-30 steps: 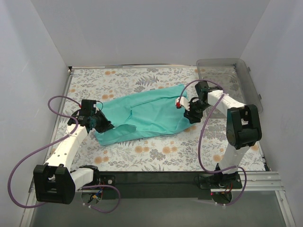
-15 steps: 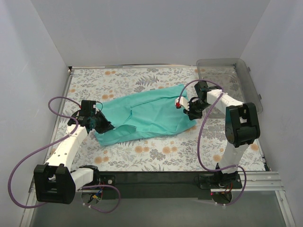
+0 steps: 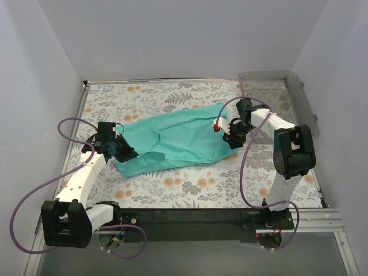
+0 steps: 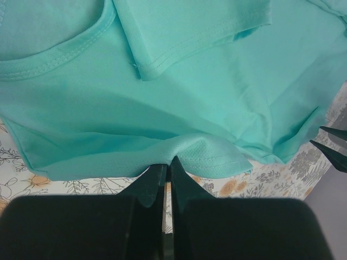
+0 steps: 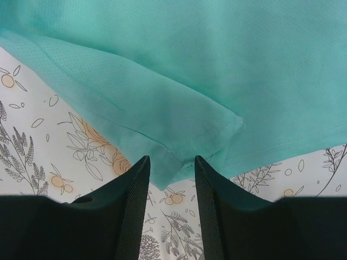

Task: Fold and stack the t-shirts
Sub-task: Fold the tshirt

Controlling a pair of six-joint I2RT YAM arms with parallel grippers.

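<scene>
**Speaker 1:** How are the two arms posed?

**Speaker 2:** The left arm stretches forward from its base at the near left corner. It puts the left gripper (image 3: pixel 129 154) at the near-left end of the teal t-shirt (image 3: pixel 178 138). The right arm rises from the near right, folds at the elbow and reaches inward. The right gripper (image 3: pixel 231 140) sits at the shirt's right edge.

**Speaker 1:** What are the pincers doing?

**Speaker 2:** The left one is closed tight, its black fingers (image 4: pixel 152 181) pressed together on a small raised pinch of the shirt's hem. The right one stands apart. A hemmed corner of the shirt lies on the table between its fingers (image 5: pixel 133 200), not squeezed.

**Speaker 1:** Where does the shirt lie?

**Speaker 2:** It is spread across the middle of the floral table (image 3: pixel 195 190), running from near left to far right. A hemmed flap lies over the body near the collar.

**Speaker 1:** Any containers?

**Speaker 2:** A clear plastic bin (image 3: pixel 270 73) stands at the far right corner, apart from the shirt. The floral pattern shows through it.
</scene>
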